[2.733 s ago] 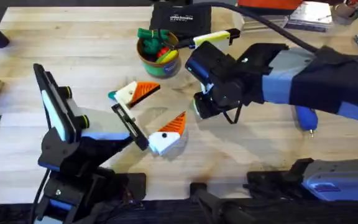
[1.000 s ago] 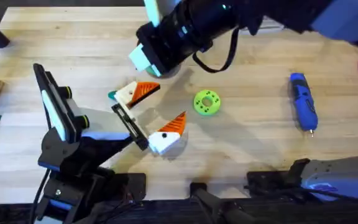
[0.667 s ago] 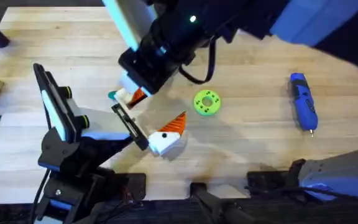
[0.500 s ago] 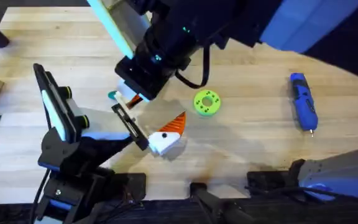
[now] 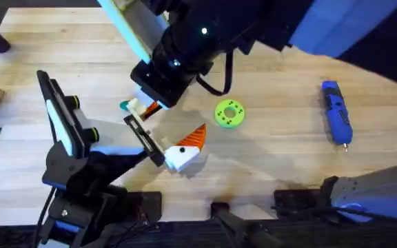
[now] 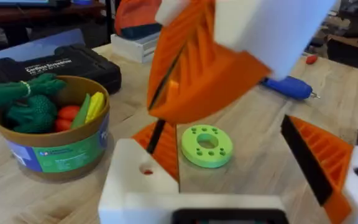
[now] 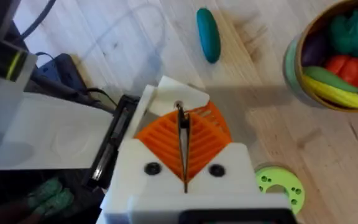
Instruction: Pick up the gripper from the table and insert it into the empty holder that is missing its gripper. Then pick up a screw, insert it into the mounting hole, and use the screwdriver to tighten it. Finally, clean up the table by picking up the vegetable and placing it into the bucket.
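Two arms share the table (image 5: 274,158). The right arm (image 5: 253,27) reaches from the upper right of the overhead frame to left of centre. That brings the right gripper (image 7: 180,118) directly above the gripper (image 7: 176,96), probably to line up a grasp. The left arm (image 5: 81,158) rests at lower left with its holder (image 5: 143,136) angled towards centre, seemingly presented to receive the missing part. The left gripper (image 5: 164,143) has its two fingers well apart, with nothing between them.

The bucket (image 6: 48,146), already holding toy produce, stands beyond the work. The screwdriver (image 5: 337,112) lies untouched at right. The vegetable (image 7: 208,34) lies on the wood just beside the gripper.

The right gripper's orange pads (image 7: 160,140) are pressed together with only a thin seam showing, gripping nothing. Whether the tips touch the gripper I cannot tell.
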You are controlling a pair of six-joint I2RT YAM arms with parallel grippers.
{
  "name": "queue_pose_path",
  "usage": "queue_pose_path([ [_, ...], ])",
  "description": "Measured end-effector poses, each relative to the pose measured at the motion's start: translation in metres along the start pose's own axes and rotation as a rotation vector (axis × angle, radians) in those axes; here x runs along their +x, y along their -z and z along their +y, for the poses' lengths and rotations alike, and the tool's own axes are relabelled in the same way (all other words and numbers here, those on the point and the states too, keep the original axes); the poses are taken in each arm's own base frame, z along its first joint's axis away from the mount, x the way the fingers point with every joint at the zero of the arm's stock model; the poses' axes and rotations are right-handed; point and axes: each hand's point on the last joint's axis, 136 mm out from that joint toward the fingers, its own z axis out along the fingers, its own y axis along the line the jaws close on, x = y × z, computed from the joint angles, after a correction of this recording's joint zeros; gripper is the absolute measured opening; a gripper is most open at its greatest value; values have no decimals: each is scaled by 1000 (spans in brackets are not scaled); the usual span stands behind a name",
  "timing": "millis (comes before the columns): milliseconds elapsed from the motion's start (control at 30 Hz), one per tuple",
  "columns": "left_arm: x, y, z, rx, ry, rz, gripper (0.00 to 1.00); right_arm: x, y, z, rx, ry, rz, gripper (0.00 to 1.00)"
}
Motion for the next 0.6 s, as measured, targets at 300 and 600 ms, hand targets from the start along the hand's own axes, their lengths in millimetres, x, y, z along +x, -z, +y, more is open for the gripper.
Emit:
queue_pose_path([
  [300,0,0,0,0,0,0,985,4,-12,3,-5,11,30,7],
  [600,0,0,0,0,1,1,985,5,-15,2,-2,10,38,7],
])
